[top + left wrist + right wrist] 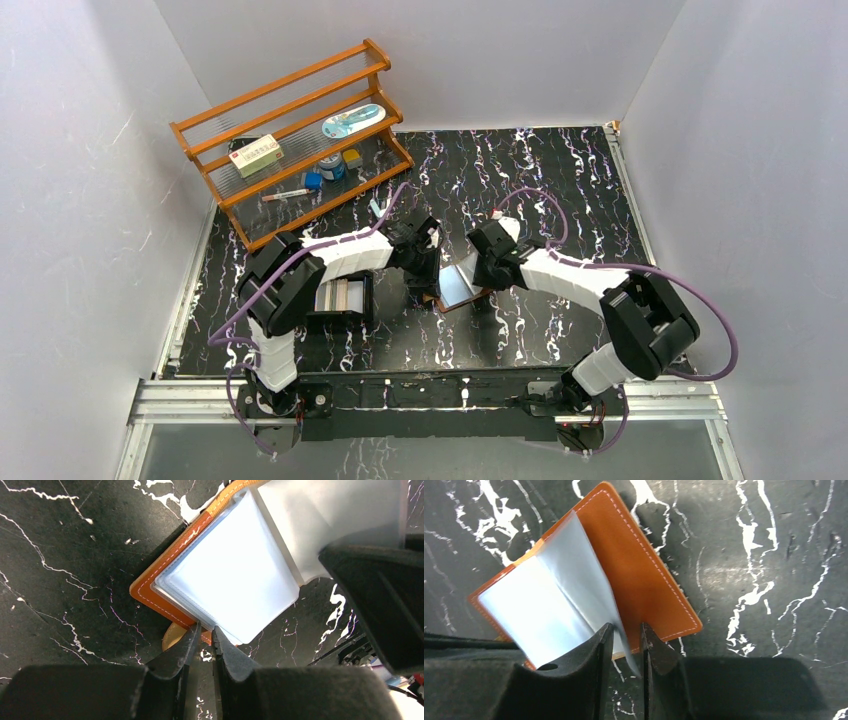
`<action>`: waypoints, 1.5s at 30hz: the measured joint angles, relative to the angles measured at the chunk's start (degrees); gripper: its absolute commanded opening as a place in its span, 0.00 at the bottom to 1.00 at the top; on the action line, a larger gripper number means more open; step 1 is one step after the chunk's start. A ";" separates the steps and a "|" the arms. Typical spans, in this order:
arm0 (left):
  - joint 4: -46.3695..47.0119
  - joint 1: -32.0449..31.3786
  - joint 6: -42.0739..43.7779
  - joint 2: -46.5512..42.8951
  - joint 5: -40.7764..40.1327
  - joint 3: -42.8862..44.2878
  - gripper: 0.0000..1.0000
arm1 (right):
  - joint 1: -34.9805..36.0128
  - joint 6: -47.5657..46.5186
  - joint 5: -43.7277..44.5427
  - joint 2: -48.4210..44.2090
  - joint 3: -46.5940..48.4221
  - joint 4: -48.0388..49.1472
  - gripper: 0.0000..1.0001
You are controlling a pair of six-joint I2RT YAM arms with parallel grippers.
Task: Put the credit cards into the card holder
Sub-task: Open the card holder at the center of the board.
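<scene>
Lying open between both: card holder (644,575) | left gripper (204,639) pinching its edge | right gripper (626,640) open around its clear sleeve (574,580)

Robotics lab test cell: white panel walls (70,180) enclose a black marbled worktop (560,180) edged by an aluminium rail (190,398).

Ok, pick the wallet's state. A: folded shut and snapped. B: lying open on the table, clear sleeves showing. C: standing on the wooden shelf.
B: the wallet lies open on the table, with one clear sleeve standing up inside the right pincer.
</scene>
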 measured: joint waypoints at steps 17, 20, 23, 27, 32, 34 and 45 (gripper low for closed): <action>1.66 1.49 0.28 -0.59 1.62 -1.25 0.14 | -2.36 -2.73 1.40 2.45 -0.70 1.92 0.00; 1.92 2.45 0.55 -0.59 1.75 -1.25 0.14 | -2.36 -0.50 -0.48 -0.74 -4.33 3.74 0.00; 1.90 2.93 0.83 -0.59 1.92 -1.25 0.14 | -2.27 2.95 -3.26 -5.07 -8.48 4.33 0.16; 1.92 2.99 1.22 -0.57 2.03 -1.25 0.14 | -2.19 6.73 -6.34 -8.61 -11.63 4.68 0.29; 2.01 3.08 1.66 -0.52 2.38 -1.25 0.14 | -2.12 7.08 -7.08 -8.09 -9.46 0.66 0.33; 2.03 3.10 1.95 -0.52 2.56 -1.25 0.14 | -2.12 6.71 -7.13 -8.09 -8.22 -3.28 0.35; 2.12 3.17 2.60 -0.52 3.02 -1.25 0.15 | -1.84 4.35 -9.09 -12.31 2.95 -15.58 0.41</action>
